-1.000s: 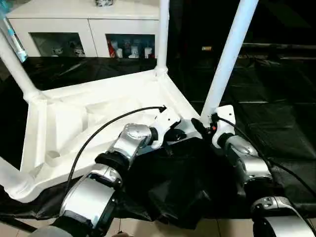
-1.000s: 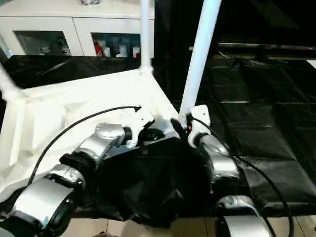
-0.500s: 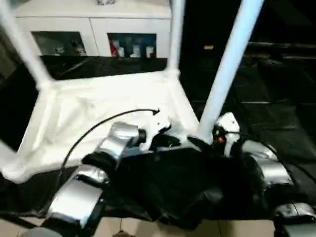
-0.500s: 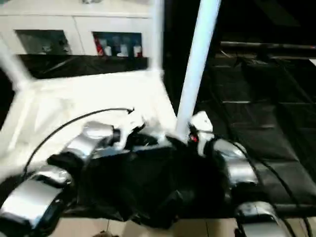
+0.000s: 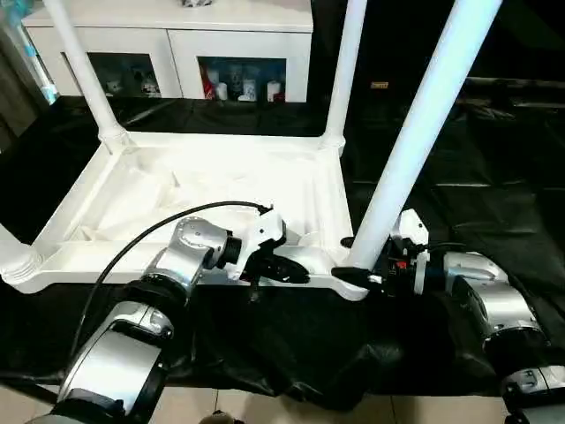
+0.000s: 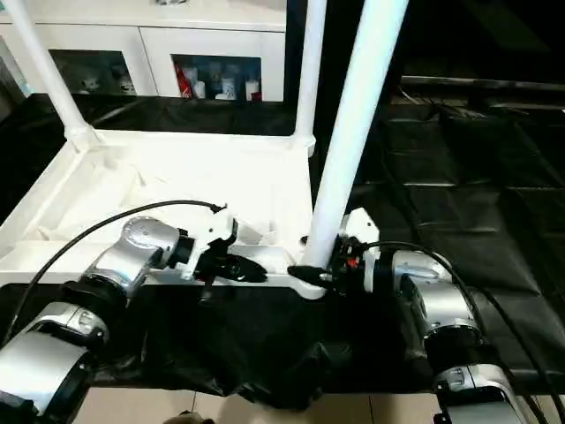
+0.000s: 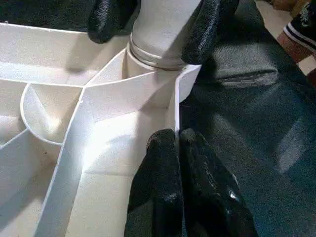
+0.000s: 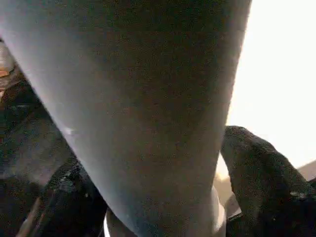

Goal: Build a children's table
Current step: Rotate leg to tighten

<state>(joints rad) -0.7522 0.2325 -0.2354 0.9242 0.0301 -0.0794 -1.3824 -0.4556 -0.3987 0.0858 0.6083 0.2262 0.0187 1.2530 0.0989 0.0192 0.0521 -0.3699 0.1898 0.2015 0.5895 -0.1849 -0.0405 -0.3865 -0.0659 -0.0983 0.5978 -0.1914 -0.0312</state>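
Between our right gripper's (image 5: pixel 353 276) two fingers (image 7: pixel 109 19) stands one of four legs (image 5: pixel 422 132), gripped; our left gripper's (image 7: pixel 175 136) two fingers pinch the one tabletop's (image 5: pixel 212 181) rim.

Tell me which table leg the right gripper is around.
The near-right leg, closest to the camera: the right gripper straddles its base at the corner socket. The other legs stand untouched.
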